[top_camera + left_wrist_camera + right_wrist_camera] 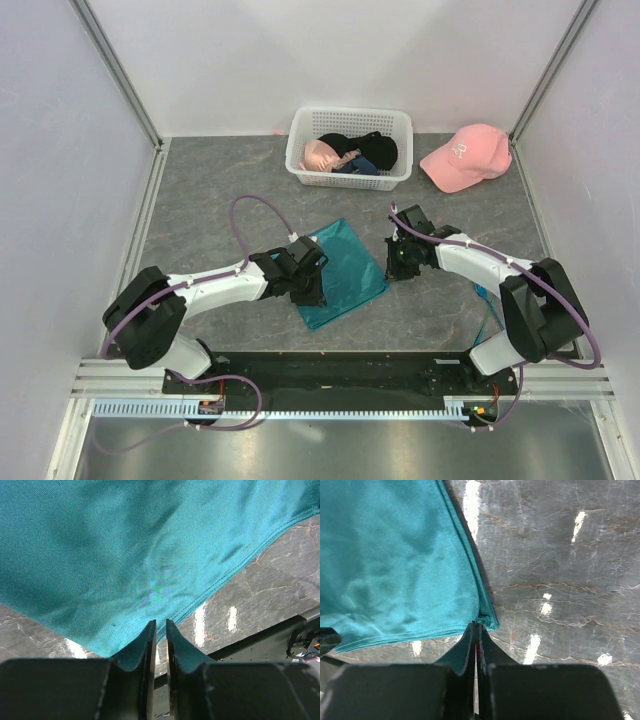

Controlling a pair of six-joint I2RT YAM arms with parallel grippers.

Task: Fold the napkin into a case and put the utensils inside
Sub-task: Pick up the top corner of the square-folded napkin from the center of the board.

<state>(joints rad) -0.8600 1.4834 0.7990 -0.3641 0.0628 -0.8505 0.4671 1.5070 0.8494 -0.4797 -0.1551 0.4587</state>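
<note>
Currently: napkin lies flat on the desk, mid-workspace between the two arms, turned so it sits as a diamond. It is teal and plain, with no utensils visible on it.

Left end effector sits over the napkin's left side in the top view. In the left wrist view its tips are right at the cloth's near hem, and the jaws stand with only a thin slit between them. Bright desk shows through the slit lower down. I can't tell whether any cloth is caught, so the grip is undetermined. Napkin fills most of that view, smooth with a few shallow creases.

Right end effector is just off the napkin's right corner. In the right wrist view its jaws are pressed fully together, and its tips touch the corner of the napkin. I can't tell whether the hem is actually nipped. Two stacked hems run along that edge, so the cloth is doubled there.

The white lattice basket is at the far edge of the desk, well apart from the napkin, with black and pink fabric inside. The pink cap lies just right of the basket.
</note>
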